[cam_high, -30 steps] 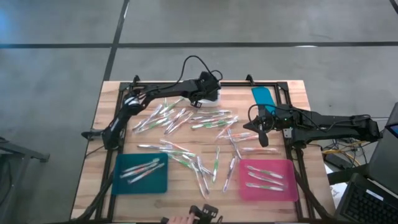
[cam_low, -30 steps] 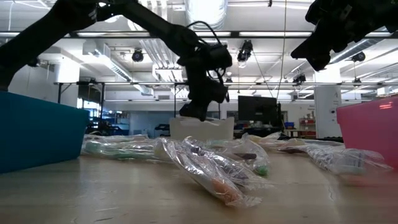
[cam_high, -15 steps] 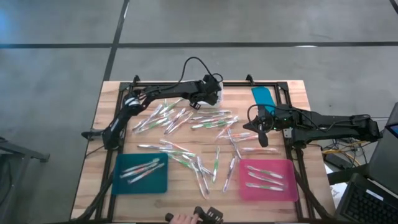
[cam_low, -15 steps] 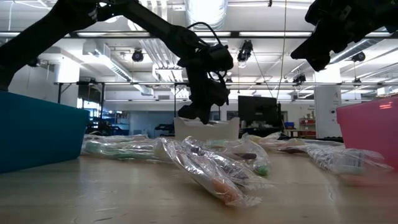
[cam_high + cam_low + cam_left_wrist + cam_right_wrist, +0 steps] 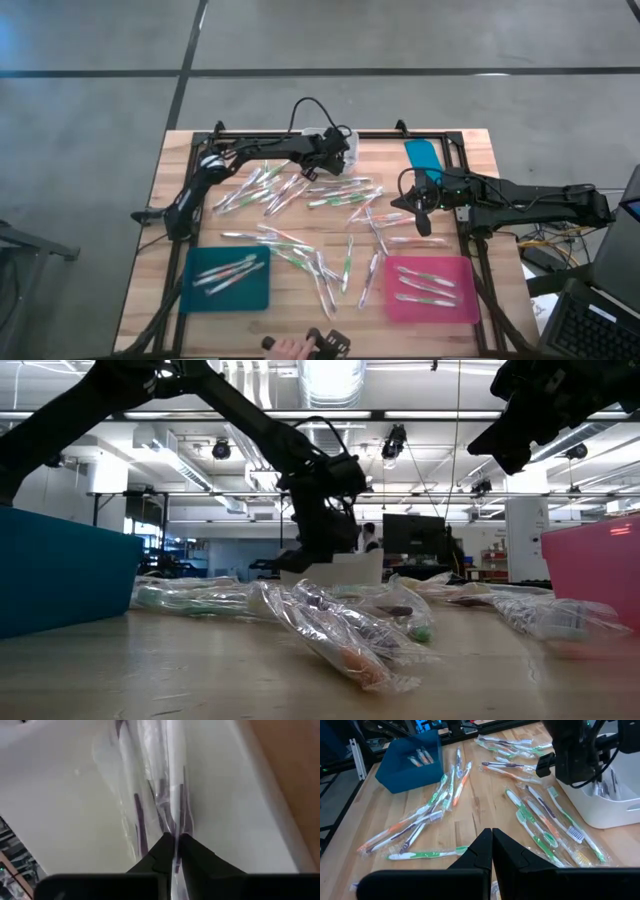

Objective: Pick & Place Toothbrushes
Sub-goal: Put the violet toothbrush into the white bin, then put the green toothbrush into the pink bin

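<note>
Left gripper [image 5: 335, 153] reaches to the table's far edge, tips down inside the white bin [image 5: 341, 149], jaws pinched on a wrapped toothbrush [image 5: 172, 780]. Right gripper [image 5: 421, 203] hovers at right, jaws clenched, nothing held. Loose toothbrushes [image 5: 330, 190] strewn mid-table, too many to count; three in the pink tray [image 5: 462, 305], about three in the teal tray [image 5: 260, 295]; a person's hand with a black device at the near edge

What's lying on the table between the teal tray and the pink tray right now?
In the high view, several wrapped toothbrushes lie on bare wood between the teal tray and the pink tray, mostly green and pink-handled ones; nothing else sits there.
</note>
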Motion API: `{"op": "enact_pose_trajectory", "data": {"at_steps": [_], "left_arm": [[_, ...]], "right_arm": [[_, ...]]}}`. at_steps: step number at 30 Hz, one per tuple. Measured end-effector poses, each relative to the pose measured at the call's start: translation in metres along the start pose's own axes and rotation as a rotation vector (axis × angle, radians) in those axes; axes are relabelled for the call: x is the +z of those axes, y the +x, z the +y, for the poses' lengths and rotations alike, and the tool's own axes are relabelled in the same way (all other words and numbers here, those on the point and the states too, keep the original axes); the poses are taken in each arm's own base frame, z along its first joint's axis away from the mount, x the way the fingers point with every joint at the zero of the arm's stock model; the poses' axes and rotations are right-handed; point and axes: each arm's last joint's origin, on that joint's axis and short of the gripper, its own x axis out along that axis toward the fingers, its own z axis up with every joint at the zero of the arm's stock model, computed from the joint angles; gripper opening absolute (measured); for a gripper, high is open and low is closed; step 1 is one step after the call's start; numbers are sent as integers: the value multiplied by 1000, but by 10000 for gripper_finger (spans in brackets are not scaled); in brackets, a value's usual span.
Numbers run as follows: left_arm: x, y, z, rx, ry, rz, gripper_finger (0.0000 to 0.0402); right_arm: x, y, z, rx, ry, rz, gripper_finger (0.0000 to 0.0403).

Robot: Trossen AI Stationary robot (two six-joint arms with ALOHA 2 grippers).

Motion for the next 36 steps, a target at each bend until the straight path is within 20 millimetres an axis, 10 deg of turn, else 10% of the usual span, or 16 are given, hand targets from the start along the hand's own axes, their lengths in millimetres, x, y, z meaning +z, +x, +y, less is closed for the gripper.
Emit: {"op": "enact_pose_trajectory", "data": {"at_steps": [20, 36], "left_arm": [[4, -13, 7, 54, -83, 77, 204], [-42, -161, 46, -43, -720, -360, 209]], "right_arm": [[0, 0, 0, 0, 0, 0, 8], [0, 0, 0, 0, 0, 0, 8]]}}
